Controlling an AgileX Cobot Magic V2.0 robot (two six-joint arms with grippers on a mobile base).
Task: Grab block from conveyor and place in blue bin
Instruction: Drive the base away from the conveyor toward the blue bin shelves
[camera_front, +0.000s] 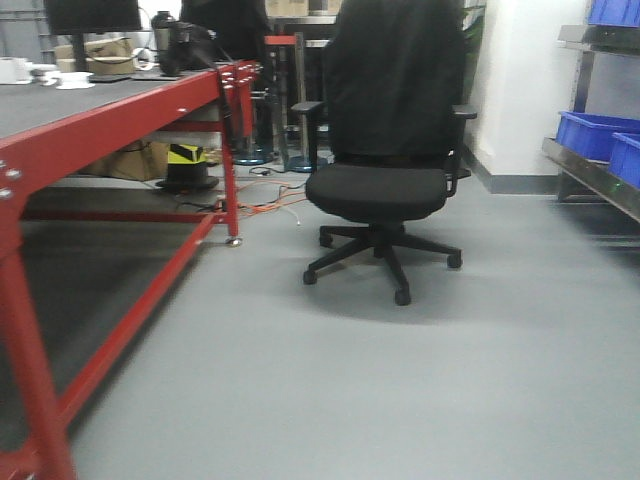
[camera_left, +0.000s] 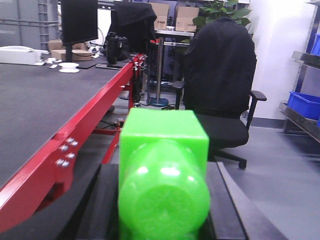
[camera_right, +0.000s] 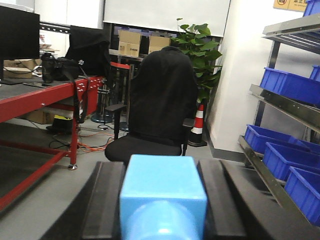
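Front view: red-framed workbench (camera_front: 120, 112) at 9 o'clock, black office chair (camera_front: 385, 190) at 12, blue bins (camera_front: 592, 134) at 3.
Left gripper (camera_left: 163, 200): fingers partly closed, pressed to both sides of green block (camera_left: 163, 145); block low in wrist view, 6 o'clock; workbench at 9.
Right gripper (camera_right: 162, 205): same narrow gap, clamped on blue block (camera_right: 162, 182) at 6; bins at 3–4, well apart.

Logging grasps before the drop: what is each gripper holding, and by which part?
The left gripper clamps the green block by its two side faces; the right gripper clamps the blue block the same way.
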